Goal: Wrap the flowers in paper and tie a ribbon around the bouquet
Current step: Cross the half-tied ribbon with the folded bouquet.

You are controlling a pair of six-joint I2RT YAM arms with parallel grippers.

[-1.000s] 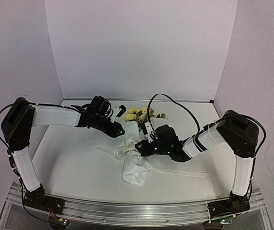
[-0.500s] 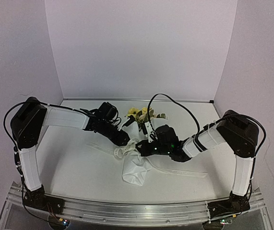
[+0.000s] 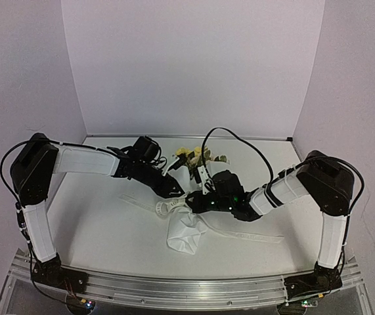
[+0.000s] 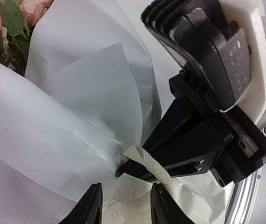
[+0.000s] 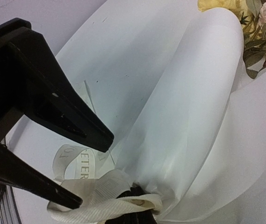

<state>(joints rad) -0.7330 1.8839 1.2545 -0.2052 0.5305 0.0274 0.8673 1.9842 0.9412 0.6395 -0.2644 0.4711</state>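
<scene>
The left gripper has swung in to the waist of the bouquet at mid-table, jaws apart astride the ribbon, which the right gripper pinches shut; wrapping looks done, the knot unfinished.

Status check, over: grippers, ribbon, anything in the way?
Left gripper open, beside looped ribbon. Right gripper shut on ribbon at waist of bouquet. Nothing seen blocking.

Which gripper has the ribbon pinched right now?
The right gripper, shut on the ribbon beside the paper; the left gripper is open, jaws apart astride the ribbon.
</scene>
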